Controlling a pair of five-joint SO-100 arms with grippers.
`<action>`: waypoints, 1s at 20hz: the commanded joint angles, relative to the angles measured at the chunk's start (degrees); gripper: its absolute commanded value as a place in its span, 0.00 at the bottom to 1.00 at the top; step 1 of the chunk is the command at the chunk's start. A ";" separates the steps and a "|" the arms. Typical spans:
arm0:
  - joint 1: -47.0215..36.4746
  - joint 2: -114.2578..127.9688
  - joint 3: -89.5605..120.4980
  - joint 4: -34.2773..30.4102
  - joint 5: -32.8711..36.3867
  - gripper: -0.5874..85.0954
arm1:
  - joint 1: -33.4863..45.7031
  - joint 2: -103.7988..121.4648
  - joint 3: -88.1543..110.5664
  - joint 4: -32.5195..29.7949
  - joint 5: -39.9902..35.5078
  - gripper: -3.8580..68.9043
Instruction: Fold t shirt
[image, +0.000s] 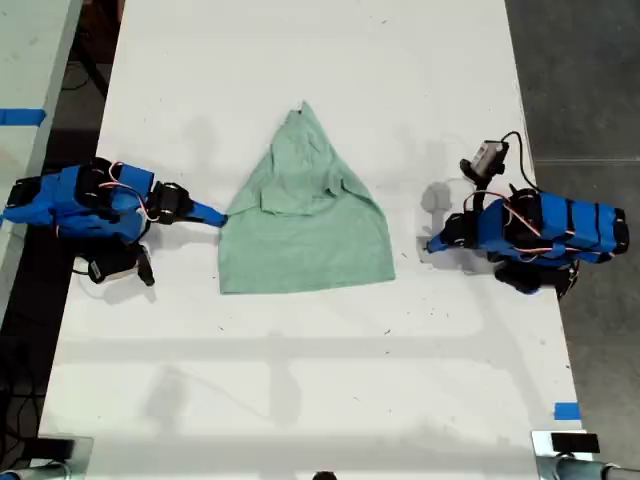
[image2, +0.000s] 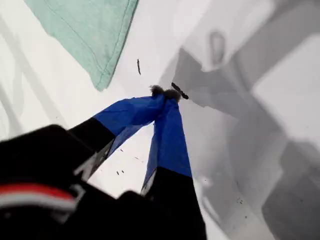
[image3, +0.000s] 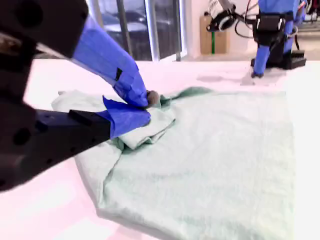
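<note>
my second gripper (image3: 142, 102): jaws closed together at the t shirt's (image3: 225, 150) edge
other arm (image3: 272, 30): beyond the cloth, on the white table (image3: 50, 200)

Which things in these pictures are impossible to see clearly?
- Whether my second gripper really pinches the t shirt: in the second wrist view bunched cloth hides the tips, and it is too small in the exterior view.
- The shirt's lower layers: exterior view, covered by the top cloth.
- The grey fuzz at my first gripper: first wrist view, blurred.
</note>
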 joint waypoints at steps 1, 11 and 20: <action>-0.53 0.88 0.00 0.44 0.00 0.00 | 0.18 0.70 0.26 0.53 -0.44 0.03; -0.70 0.88 -0.09 -0.18 0.88 0.01 | 0.26 0.70 0.26 0.53 -0.18 0.03; -1.23 0.88 -0.09 0.00 0.79 0.02 | 1.67 0.70 -0.09 0.97 1.58 0.03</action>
